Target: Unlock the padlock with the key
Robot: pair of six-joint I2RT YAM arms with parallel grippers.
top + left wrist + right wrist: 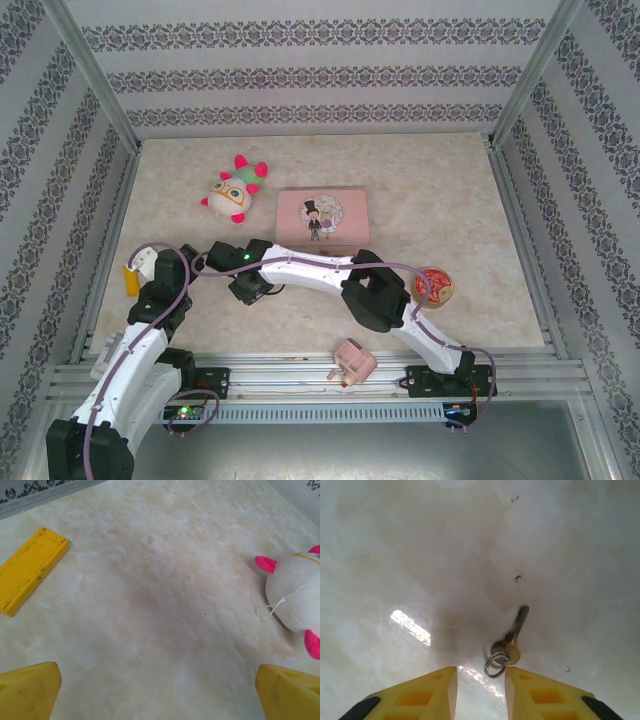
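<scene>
**Nearly on the key, nothing gripped yet**

The right pincer (480, 674) is low over the desk (395, 555). Its yellow fingers stand only a narrow gap apart, and nothing is between them. Just beyond the right fingertip lies the key (514, 637), flat on the marble-pattern top, with its small ring (494, 665) turned toward the fingers and its blade pointing away. I think the narrow gap is on purpose: a thin, flat thing is easier to pinch by its head when the fingers start close together. Judging by the top view, this place is toward the near edge of the desk, left of the middle.

The left pincer (159, 690) is fully spread and holds nothing. It seems to wait above a bare part of the desk, between a yellow block (31, 569) near the left edge and a white-and-pink plush toy (295, 592).

Further out, toward the far edge, a pink illustrated tin box (322, 217) lies with its lid closed, so I cannot tell what is inside. A pink plug-like block (351, 362) sits at the near edge.
</scene>
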